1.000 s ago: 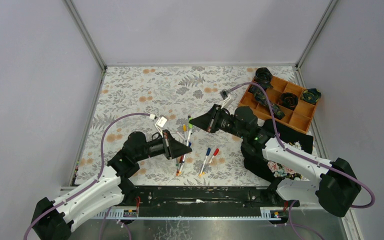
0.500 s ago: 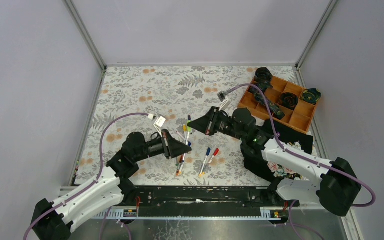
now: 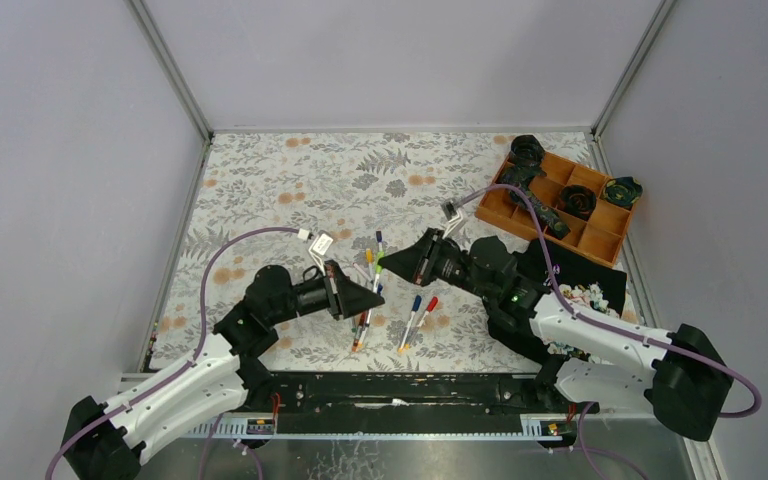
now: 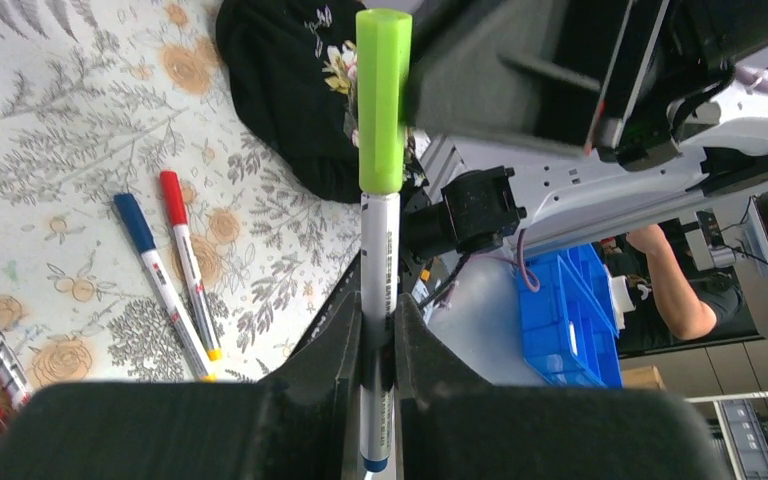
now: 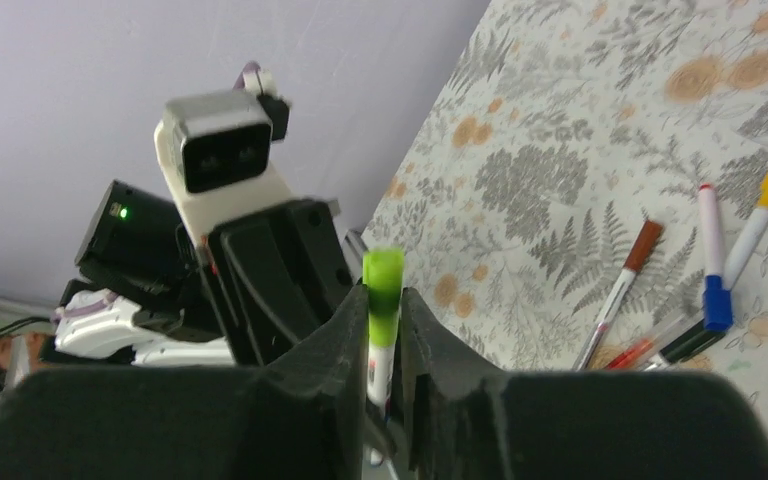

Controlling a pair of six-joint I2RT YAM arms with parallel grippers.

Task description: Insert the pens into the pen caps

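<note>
green-capped pen: barrel print illegible

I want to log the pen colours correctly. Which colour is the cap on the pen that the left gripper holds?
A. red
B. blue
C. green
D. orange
C: in the left wrist view, the pen clamped in the left gripper wears a green cap.

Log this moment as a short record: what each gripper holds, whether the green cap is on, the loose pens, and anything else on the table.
left gripper: jaws shut on the white pen, at its barrel
right gripper: jaws slightly open around the green cap
cap state: seated on that pen's end
loose pens: blue-capped pen and red-capped pen side by side on the table
other: wooden tray at the far right
</note>
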